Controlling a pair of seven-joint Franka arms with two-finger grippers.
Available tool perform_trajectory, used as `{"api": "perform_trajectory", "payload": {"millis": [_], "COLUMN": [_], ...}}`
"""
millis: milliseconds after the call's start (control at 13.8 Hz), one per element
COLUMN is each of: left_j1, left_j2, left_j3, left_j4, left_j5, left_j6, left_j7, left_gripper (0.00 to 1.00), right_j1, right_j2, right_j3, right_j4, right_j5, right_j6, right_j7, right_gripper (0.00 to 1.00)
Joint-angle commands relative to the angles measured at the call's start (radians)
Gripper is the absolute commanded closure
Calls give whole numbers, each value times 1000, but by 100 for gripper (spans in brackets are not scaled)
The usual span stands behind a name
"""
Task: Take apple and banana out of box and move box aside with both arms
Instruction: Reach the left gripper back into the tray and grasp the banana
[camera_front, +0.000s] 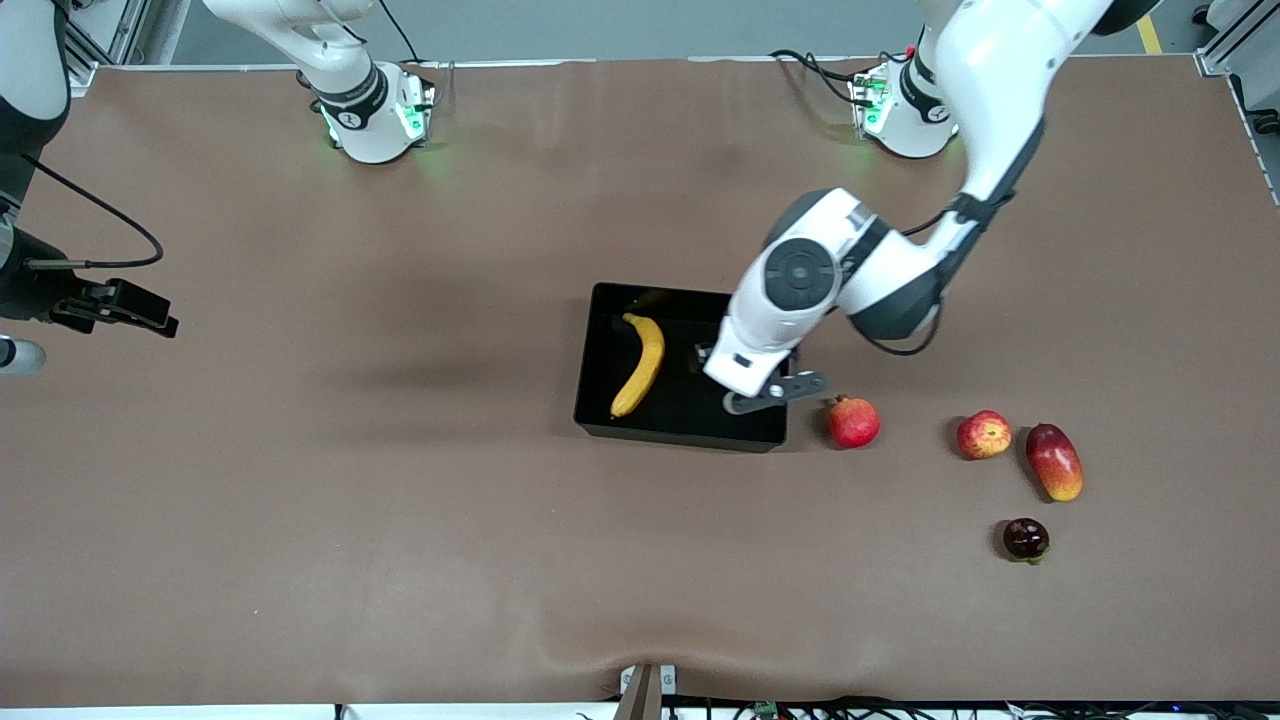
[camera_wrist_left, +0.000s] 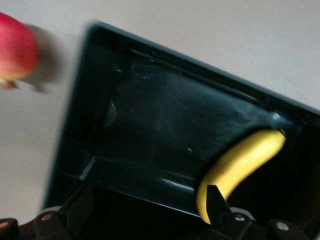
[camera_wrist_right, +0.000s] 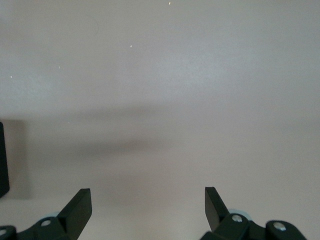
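The black tray (camera_front: 672, 434) lies mid-table with the yellow banana (camera_front: 641, 364) inside it. My left gripper (camera_front: 748, 386) is open and empty, well above the tray's end nearest the left arm; the left wrist view shows its fingers (camera_wrist_left: 215, 200) spread over the tray floor (camera_wrist_left: 165, 120), one beside the banana (camera_wrist_left: 245, 159). The small red-and-yellow apple (camera_front: 984, 435) sits on the table toward the left arm's end. My right gripper (camera_front: 150, 315) is open and empty above bare table at the right arm's end; the right wrist view shows it (camera_wrist_right: 147, 200) over plain table.
A red pomegranate (camera_front: 853, 422) lies just beside the tray, also in the left wrist view (camera_wrist_left: 15, 50). A red-and-yellow mango (camera_front: 1054, 461) lies beside the apple. A small dark fruit (camera_front: 1026, 538) lies nearer the camera than both.
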Motion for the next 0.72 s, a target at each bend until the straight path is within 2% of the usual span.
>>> {"api": "perform_trajectory", "payload": {"millis": [0, 145, 289, 507, 651], "left_j1": [-79, -151, -231, -367, -418], "left_j2": [103, 139, 182, 251, 264], "left_j3": [18, 64, 124, 233, 283], "left_j4": [89, 106, 150, 239, 244], "left_j5": [33, 82, 111, 118, 116], "left_j6": [40, 105, 116, 126, 174], "left_j7": [-16, -4, -1, 4, 7], "left_gripper": [0, 0, 0, 0, 0], "right_j1": [5, 7, 8, 5, 2], "right_j2": [31, 30, 30, 31, 33], "right_j3": [7, 6, 6, 6, 4], "right_j4": [0, 6, 6, 6, 3], "right_j5": [15, 15, 18, 97, 117], "right_j6": [-14, -29, -32, -26, -26], "right_j7": [-10, -13, -13, -15, -15], "right_gripper": [0, 0, 0, 0, 0]}}
